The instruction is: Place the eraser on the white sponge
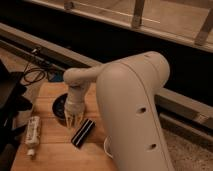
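Observation:
The eraser (83,132), a black oblong block with pale stripes, lies slantwise on the wooden table (50,155), just right of and below my gripper. My gripper (74,120) points down at a slant over the table between the dark bowl (60,104) and the eraser. Its fingers (68,120) stand apart with nothing between them. The white sponge does not show; it may be hidden behind my gripper or arm.
A white tube-shaped bottle (32,133) lies near the table's left edge. A round white cup (107,147) peeks out from under my large white arm (135,115), which covers the table's right side. Dark gear and cables (30,75) sit at the left.

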Motion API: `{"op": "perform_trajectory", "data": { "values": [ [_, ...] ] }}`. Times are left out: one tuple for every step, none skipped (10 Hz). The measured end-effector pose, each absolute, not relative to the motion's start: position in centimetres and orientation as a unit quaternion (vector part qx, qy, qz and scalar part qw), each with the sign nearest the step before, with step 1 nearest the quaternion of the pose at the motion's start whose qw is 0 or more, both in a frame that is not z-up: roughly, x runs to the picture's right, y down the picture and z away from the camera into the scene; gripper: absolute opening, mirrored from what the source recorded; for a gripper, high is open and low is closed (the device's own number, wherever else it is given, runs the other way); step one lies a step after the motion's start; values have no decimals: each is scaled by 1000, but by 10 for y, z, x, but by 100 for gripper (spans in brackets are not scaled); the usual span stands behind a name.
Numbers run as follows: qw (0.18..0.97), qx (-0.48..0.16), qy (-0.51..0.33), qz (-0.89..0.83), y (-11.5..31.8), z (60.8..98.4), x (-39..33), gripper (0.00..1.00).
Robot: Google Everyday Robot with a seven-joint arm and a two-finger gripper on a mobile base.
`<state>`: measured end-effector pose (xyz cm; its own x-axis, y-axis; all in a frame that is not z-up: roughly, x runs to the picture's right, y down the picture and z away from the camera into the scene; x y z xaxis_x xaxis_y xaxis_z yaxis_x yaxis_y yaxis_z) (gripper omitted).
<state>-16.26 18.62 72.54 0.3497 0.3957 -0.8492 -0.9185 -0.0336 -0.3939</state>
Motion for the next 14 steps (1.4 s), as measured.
{"op": "perform_trajectory", "data": {
  "values": [
    [650,-489,266,516,185,728,-158,80],
    [654,-472,275,523,185,731,-152,80],
    [656,-456,281,532,186,736,-149,80],
    [655,-442,287,542,187,742,-142,80],
    [652,-436,290,549,188,747,-137,80],
    [648,-432,294,554,191,755,-133,80],
    [643,-432,298,558,194,761,-130,80],
    [636,-433,303,563,197,766,-124,80],
    [626,-435,306,571,200,771,-116,80],
    [613,-439,307,580,205,777,-107,80],
    [601,-444,309,588,211,783,-99,80],
    [582,-457,305,600,219,791,-91,80],
    [562,-468,305,610,226,799,-83,80],
    [544,-482,312,612,237,811,-84,80]
  ]
}}
